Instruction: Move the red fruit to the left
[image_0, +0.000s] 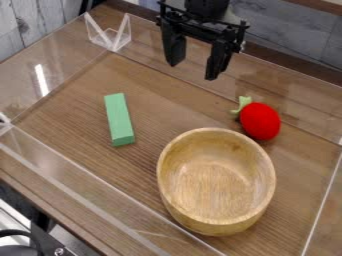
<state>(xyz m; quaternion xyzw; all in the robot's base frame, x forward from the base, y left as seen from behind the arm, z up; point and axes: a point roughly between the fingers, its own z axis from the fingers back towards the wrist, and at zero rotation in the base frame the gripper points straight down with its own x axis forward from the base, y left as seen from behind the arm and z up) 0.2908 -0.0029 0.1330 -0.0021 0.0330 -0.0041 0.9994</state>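
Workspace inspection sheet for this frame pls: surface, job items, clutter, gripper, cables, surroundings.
Surface: wooden tabletop, ringed by a clear plastic wall.
Job's things: red fruit at right, green top, lying apart from the bowl and untouched.
Clutter: wooden bowl, empty, front centre; green block lying flat at left.
Gripper: gripper open, pointing down, above the table's back, holding nothing.
Cables: a black one at the bottom left corner, beyond the table edge.
Surroundings: grey plank wall behind.

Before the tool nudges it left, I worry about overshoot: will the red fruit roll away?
Probably a little: the red fruit looks round, so a push may roll it. Its green leafy top could make the roll wobble. It seems small beside the wooden bowl, so likely light.
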